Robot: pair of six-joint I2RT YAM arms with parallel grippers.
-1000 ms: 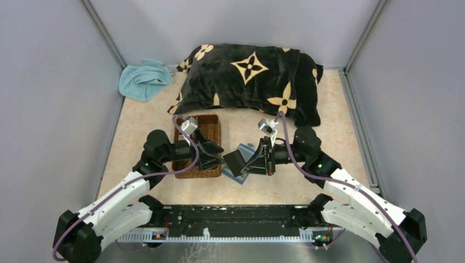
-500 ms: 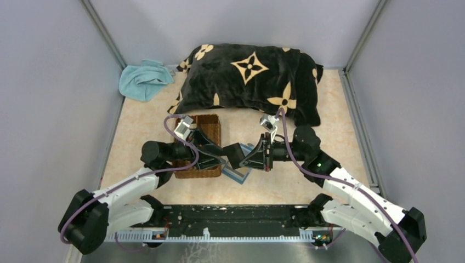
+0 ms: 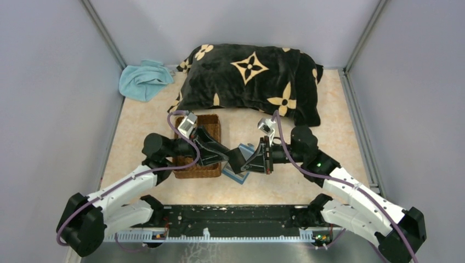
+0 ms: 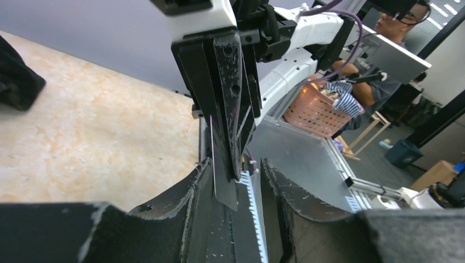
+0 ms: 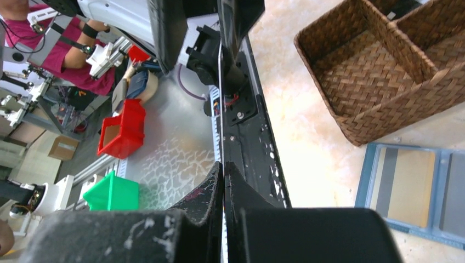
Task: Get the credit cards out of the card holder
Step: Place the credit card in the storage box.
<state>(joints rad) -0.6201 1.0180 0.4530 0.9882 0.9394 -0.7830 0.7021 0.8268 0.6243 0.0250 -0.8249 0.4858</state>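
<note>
My right gripper (image 3: 245,160) is shut on a dark credit card (image 3: 236,159) and holds it roughly flat above the table. In the right wrist view the card (image 5: 221,82) is a thin line leaving the closed fingertips (image 5: 217,172). My left gripper (image 3: 224,157) is open, its jaws either side of the card's free end; in the left wrist view the card (image 4: 224,170) rests against one finger with a gap to the other. The teal-blue card holder (image 3: 237,177) lies open on the table beneath, with a tan card (image 5: 408,186) and a grey card (image 5: 453,192) in it.
A brown woven compartment tray (image 3: 193,170) stands just left of the holder, also in the right wrist view (image 5: 378,71). A black flowered pillow (image 3: 252,82) and a light blue cloth (image 3: 143,79) lie at the back. Grey walls close in both sides.
My left gripper has risen a little, and its jaws now straddle the card. My right gripper has shifted slightly left, still holding the card.
</note>
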